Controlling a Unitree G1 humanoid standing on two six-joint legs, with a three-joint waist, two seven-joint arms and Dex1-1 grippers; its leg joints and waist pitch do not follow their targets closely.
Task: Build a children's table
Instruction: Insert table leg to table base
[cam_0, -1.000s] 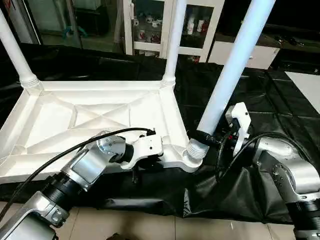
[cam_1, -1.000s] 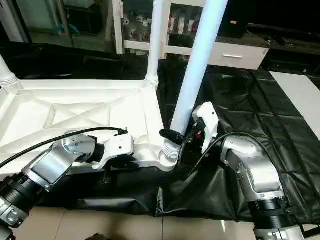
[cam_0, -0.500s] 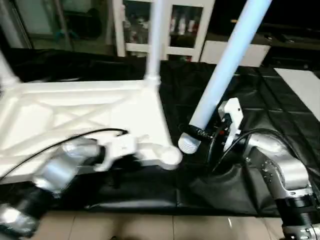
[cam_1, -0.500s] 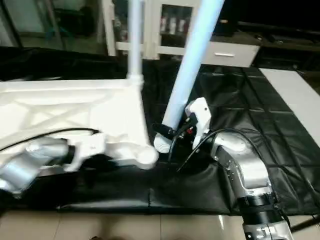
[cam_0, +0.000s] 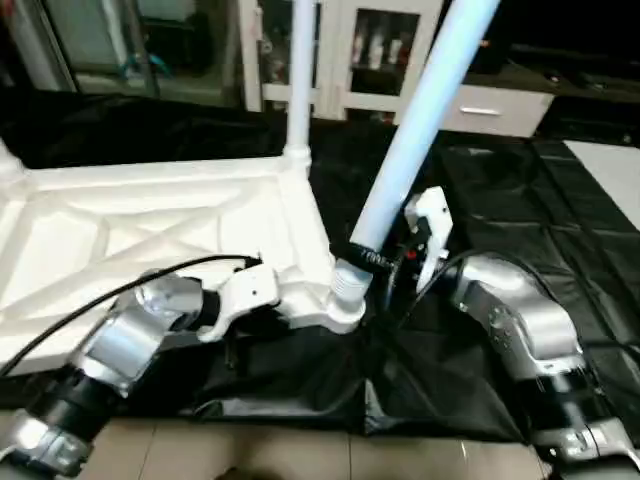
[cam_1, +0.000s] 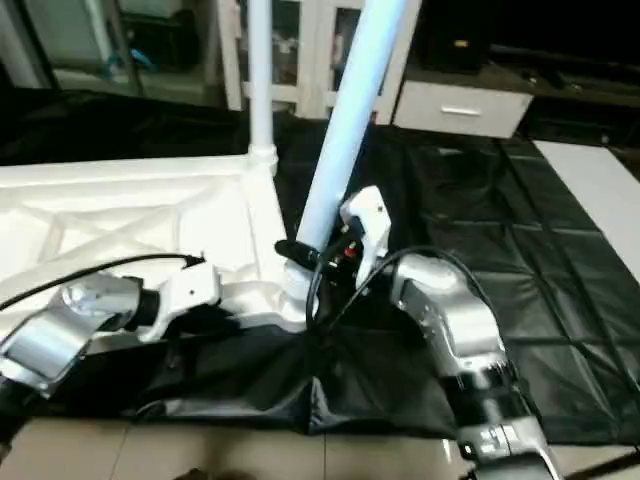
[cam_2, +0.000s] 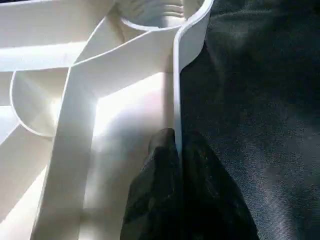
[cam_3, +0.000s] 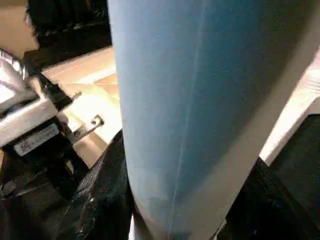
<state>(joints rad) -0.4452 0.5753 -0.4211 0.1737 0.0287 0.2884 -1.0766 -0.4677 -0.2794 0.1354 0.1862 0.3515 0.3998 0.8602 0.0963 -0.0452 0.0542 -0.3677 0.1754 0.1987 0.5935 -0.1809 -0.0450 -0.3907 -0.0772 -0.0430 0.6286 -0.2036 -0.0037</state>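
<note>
1. Head views: children's table (cam_0: 150, 215) lies upside down on a black sheet (cam_0: 520, 200), ribbed underside up; one leg (cam_0: 300, 70) stands upright in the far corner socket; another leg (cam_0: 415, 130) leans, tilted to the right, with its ribbed lower end at the near right corner socket (cam_0: 340, 300); the right gripper (cam_0: 372, 258) is clamped round this leg just above the ribbed end, its white wrist housing just beside the tube; the left gripper (cam_0: 235, 330) sits at the near edge of the top, left of that corner, with a black cable arching over its silver forearm; a white cabinet (cam_0: 390, 50) with glass doors stands behind the sheet.

2. Left wrist view: left gripper's two black fingers (cam_2: 165, 190) are closed onto the thin upright rim (cam_2: 176, 85) of the top, one finger on each side of it; the ribs fan out on the inner side, the black sheet (cam_2: 260, 100) lies on the outer side; the round corner socket (cam_2: 155, 15) with the ribbed leg end in it shows further along the rim.

3. Right wrist view: leaning leg (cam_3: 195, 100) runs close before the camera as a pale blue-white tube; the black fingers (cam_3: 107, 200) press against its sides; beyond it the white top (cam_3: 95, 100) and the left arm's silver wrist (cam_3: 25, 120) can be seen.
</note>
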